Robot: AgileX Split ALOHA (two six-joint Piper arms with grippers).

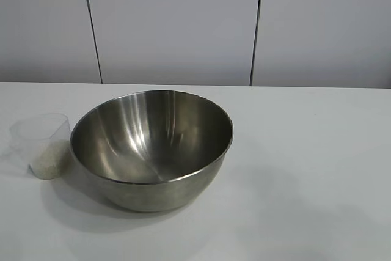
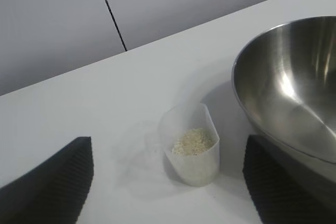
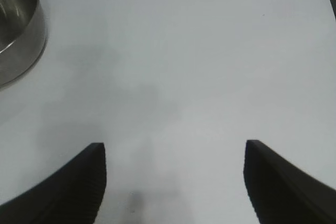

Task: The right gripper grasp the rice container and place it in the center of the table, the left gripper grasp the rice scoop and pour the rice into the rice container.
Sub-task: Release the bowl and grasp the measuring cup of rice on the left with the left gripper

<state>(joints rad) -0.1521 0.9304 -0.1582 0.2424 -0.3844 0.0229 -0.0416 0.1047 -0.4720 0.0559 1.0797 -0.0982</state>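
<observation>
Black ribbed fingers (image 2: pixel 52 182) of the left hand (image 2: pixel 168 182) stand wide apart, holding nothing, with the rice scoop (image 2: pixel 191 148) upright on the white desk (image 1: pixel 305 151) between them, rice (image 2: pixel 193 141) inside. Just beside it sits the rice container (image 1: pixel 153 148). Well apart from the container, the right hand (image 3: pixel 173 182) hangs open over bare desk.
</observation>
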